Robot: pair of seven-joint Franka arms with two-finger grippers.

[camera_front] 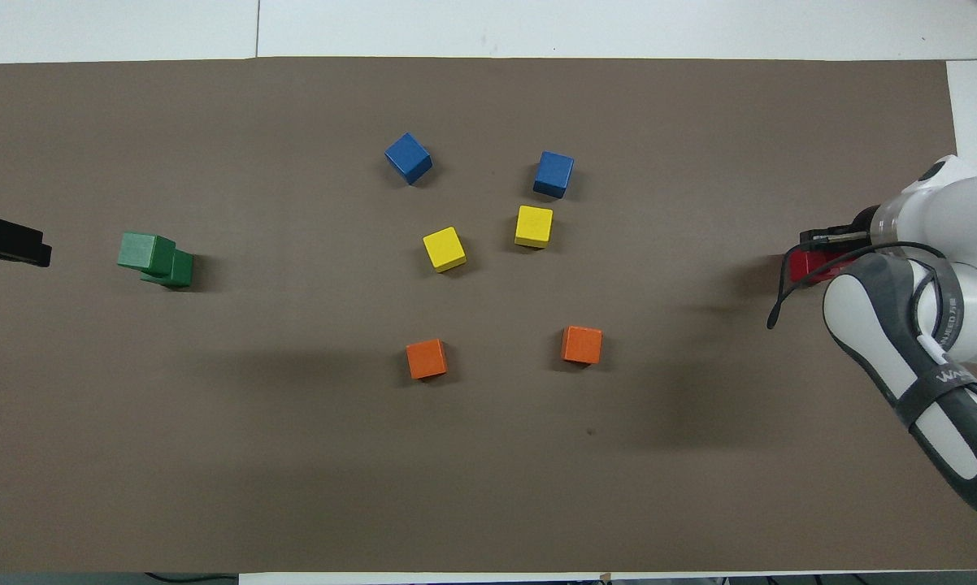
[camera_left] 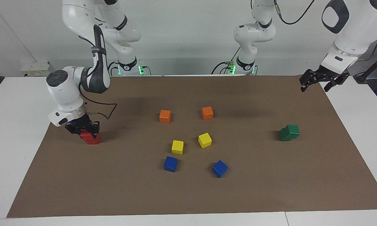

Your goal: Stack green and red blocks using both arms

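Two dark green blocks (camera_left: pixel 289 132) stand stacked toward the left arm's end of the mat, the upper one set askew; they also show in the overhead view (camera_front: pixel 155 258). My left gripper (camera_left: pixel 322 82) is open and empty, raised over the mat's edge at that end; only its tip (camera_front: pixel 9 241) shows from above. My right gripper (camera_left: pixel 85 131) is down on the red blocks (camera_left: pixel 91 138) at the right arm's end of the mat. The hand covers their top, so I cannot tell one red block from the other. From above, the red (camera_front: pixel 809 266) is partly hidden under the right arm.
Two orange cubes (camera_left: pixel 165 116) (camera_left: pixel 207 112), two yellow cubes (camera_left: pixel 177 147) (camera_left: pixel 204 140) and two blue cubes (camera_left: pixel 170 164) (camera_left: pixel 220 168) lie loose in the middle of the brown mat (camera_left: pixel 270 188). White table surrounds the mat.
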